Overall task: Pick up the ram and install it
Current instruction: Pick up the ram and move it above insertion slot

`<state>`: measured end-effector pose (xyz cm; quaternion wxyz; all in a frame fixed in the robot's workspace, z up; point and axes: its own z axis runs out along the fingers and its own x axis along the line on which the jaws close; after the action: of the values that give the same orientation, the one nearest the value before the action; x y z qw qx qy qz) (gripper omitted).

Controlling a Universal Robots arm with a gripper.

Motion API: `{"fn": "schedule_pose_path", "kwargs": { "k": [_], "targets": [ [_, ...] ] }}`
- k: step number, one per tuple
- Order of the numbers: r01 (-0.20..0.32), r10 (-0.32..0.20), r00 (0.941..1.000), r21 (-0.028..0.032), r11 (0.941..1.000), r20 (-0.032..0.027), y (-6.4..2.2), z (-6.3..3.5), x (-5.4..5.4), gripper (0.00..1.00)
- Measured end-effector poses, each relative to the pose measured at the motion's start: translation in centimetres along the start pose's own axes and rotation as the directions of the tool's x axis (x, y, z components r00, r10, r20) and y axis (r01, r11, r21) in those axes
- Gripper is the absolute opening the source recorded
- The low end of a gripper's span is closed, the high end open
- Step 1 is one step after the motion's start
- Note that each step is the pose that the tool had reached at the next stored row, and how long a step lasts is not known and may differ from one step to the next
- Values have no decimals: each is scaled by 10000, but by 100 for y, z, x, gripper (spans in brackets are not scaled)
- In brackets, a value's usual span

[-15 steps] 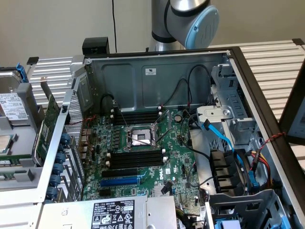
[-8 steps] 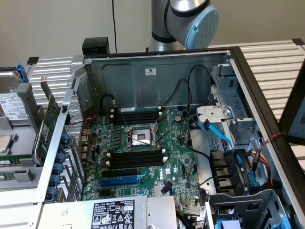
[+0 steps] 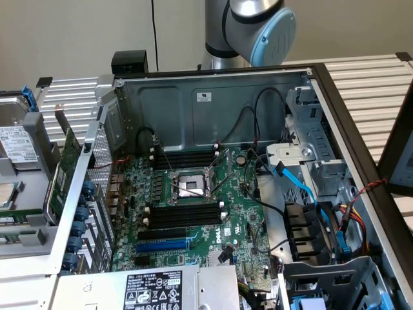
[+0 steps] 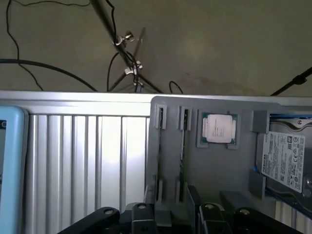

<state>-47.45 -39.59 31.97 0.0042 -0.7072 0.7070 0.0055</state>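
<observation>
Case: the open metal computer case holds a green motherboard. Long black slots lie on either side of its silvery socket.
Tray: a grey moulded tray sits on a ribbed metal surface. It carries the ram, a square processor and a labelled hard drive.
Ram: a thin stick standing on edge in a narrow tray groove, seen edge-on in the wrist view.
Gripper: the black gripper has its jaws partly open and holds nothing; it is nearest the near end of the ram's groove.
Exterior view: the arm's grey-and-blue joint rises behind the case.
</observation>
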Motion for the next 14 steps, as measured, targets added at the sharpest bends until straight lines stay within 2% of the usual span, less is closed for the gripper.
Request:
{"fn": "schedule_pose_path", "kwargs": {
  "k": [14],
  "targets": [
    [-872,872,9962,13,9962,3,19,255,4,39]
  ]
}}
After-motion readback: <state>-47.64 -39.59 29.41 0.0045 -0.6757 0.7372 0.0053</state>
